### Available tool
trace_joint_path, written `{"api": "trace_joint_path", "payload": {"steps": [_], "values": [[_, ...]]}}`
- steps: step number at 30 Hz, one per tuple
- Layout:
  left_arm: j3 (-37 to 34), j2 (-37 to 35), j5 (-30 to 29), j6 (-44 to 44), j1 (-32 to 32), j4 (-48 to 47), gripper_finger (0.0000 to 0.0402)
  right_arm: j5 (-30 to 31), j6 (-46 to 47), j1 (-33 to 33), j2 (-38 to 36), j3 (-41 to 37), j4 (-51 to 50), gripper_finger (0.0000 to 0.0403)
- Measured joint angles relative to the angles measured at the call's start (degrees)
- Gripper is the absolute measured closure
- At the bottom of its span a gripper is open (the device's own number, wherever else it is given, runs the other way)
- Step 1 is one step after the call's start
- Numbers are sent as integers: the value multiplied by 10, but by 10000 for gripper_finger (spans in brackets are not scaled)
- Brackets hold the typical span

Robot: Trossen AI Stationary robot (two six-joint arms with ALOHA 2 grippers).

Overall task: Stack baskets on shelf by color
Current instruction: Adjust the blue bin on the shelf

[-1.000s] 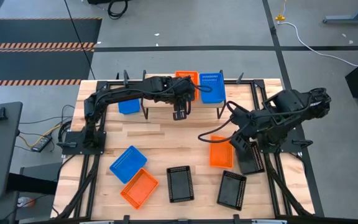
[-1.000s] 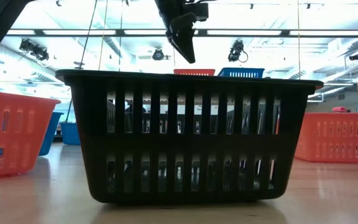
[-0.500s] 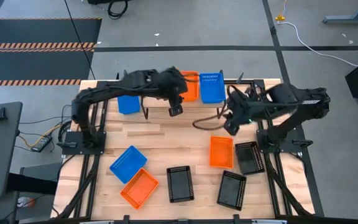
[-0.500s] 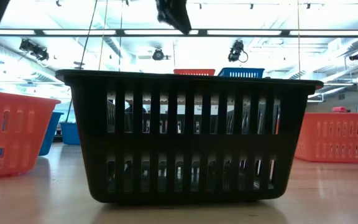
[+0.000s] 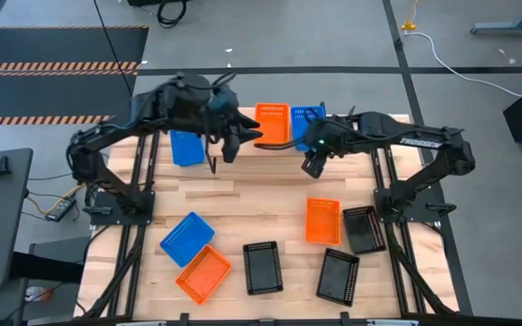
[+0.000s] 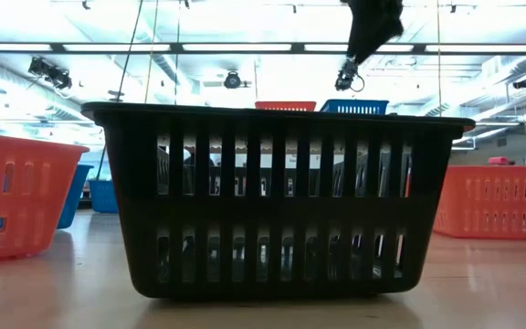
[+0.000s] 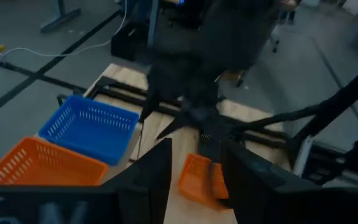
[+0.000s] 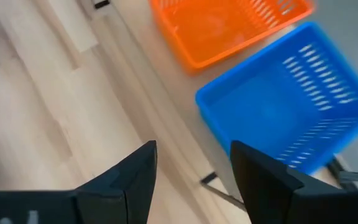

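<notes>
wooden table (image 5: 243, 195) holds mesh plastic baskets. right hand (image 5: 313, 165) hangs empty, fingers apart, near the blue mesh plastic basket (image 5: 308, 119) on the low wooden shelf (image 5: 202, 148). left hand (image 5: 232, 145) hangs empty too, fingers apart.

Looked like a robotics lab or workshop w/ grey concrete floor (image 5: 270, 36), hazard-striped mats (image 5: 57, 50), loose cables (image 5: 460, 68), ceiling strip lights (image 6: 236, 47) and a wooden table (image 5: 243, 195) on black framing
</notes>
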Motion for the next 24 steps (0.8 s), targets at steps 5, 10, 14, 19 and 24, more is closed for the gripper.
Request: {"api": "trace_joint_path", "payload": {"steps": [5,10,14,19,24], "values": [[0,-16,0,-6,-19,-6,260,-33,-23,-16,0,-43,20,204],[0,-13,-6,-8,-31,-5,260,-28,-33,-30,0,-69,47,211],[-1,-10,-6,-13,-31,-5,260,-29,-26,-39,0,-87,87,211],[-1,-10,-6,-13,-30,-5,260,-30,-25,-50,0,-102,127,211],[-1,-10,-6,-17,-31,-5,260,-30,-25,-58,0,-109,136,210]]}}
